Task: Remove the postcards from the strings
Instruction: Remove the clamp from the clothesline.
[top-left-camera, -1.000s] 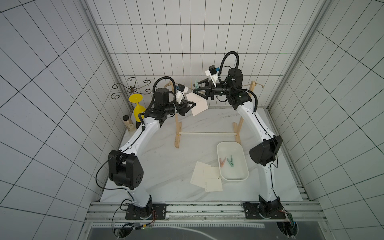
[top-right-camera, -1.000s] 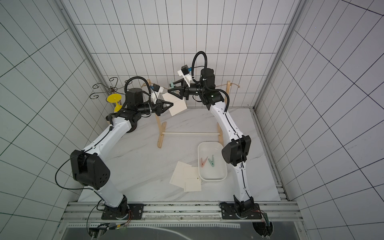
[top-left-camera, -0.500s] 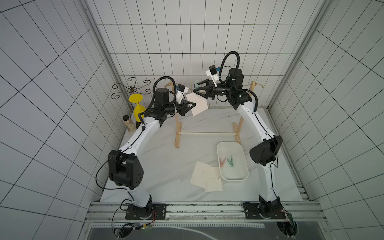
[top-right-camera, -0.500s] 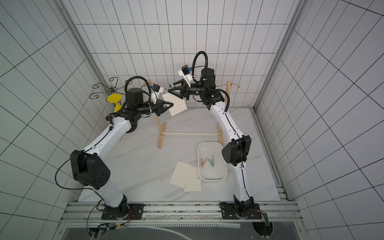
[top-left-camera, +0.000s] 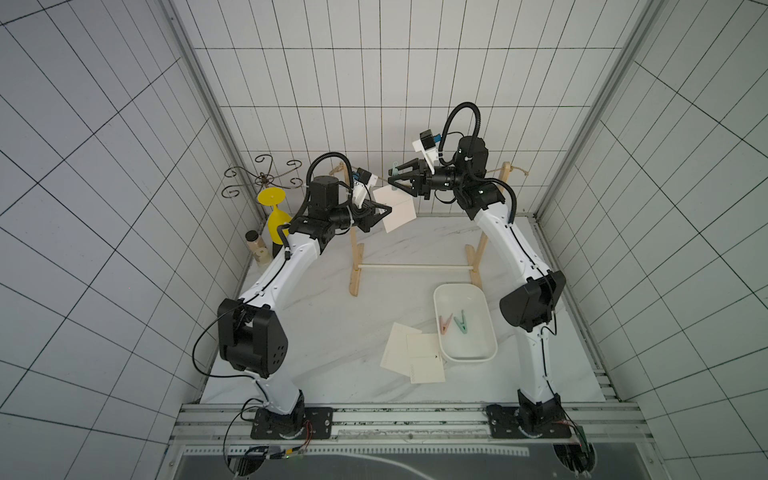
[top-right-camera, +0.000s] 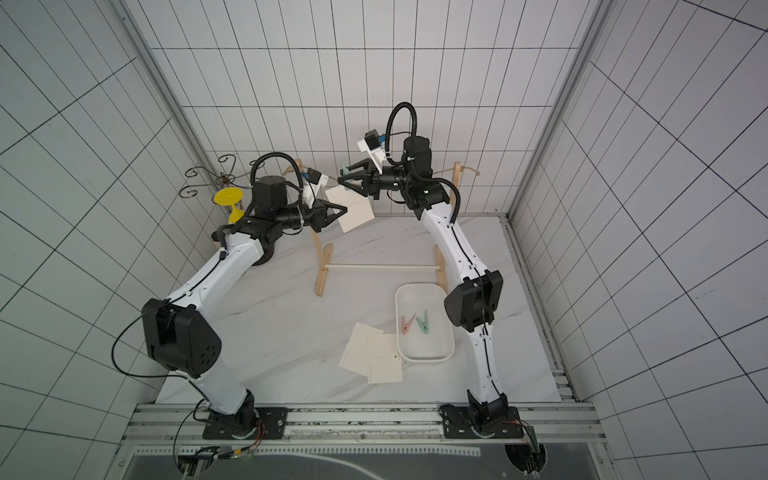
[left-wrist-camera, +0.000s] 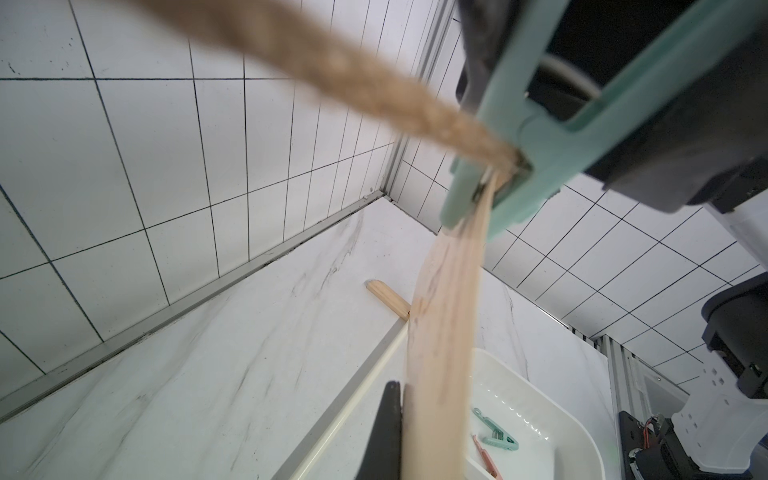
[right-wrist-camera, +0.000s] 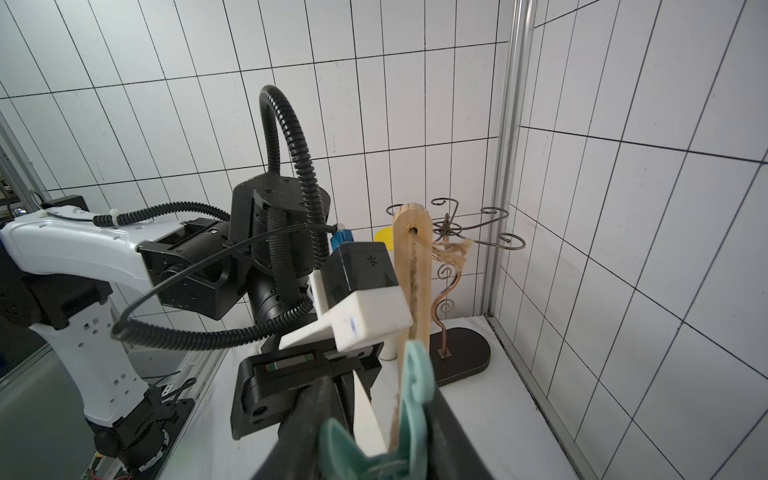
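Both top views sit high over my base end, tilted down at the back wall, whole table (top-left-camera: 332, 332) in shot. Left wrist cam's right under the rope (left-wrist-camera: 332, 83), looking down the stand's wooden post (left-wrist-camera: 444, 332) toward the tray (left-wrist-camera: 540, 399). Right wrist cam faces my left arm (right-wrist-camera: 75, 245). Both catch the green peg (left-wrist-camera: 540, 137) up close.

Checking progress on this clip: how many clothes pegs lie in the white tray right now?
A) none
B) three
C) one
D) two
D: both top views show a pink peg and a green peg lying side by side in the white tray.
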